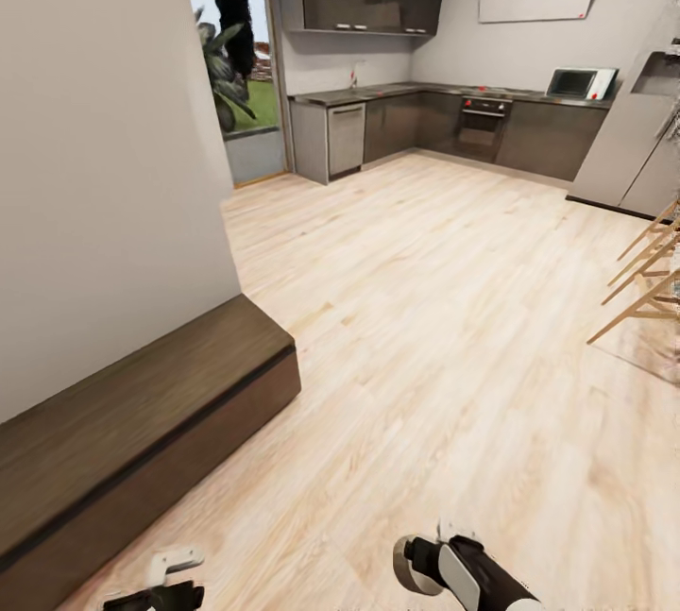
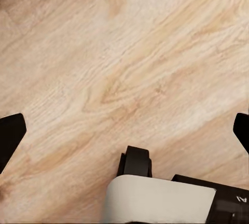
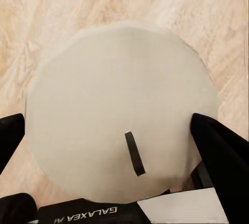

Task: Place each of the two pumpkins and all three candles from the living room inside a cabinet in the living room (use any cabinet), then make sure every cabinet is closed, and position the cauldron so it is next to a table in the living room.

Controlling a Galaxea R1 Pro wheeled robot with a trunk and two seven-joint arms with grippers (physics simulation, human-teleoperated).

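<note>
You are carrying a candle (image 3: 122,130) toward the cabinet (image 1: 142,422), which stands closed along the wall at your left; next, pull a drawer open; the right gripper (image 3: 111,141) clasps the pale candle, wick showing, while the left gripper (image 2: 127,141) gapes over bare floor (image 1: 425,309).

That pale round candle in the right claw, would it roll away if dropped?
Probably: the candle looks round, so it may roll on the smooth wood floor. It looks solid, likely stiff. Its thin wick seems the fragile part.
</note>
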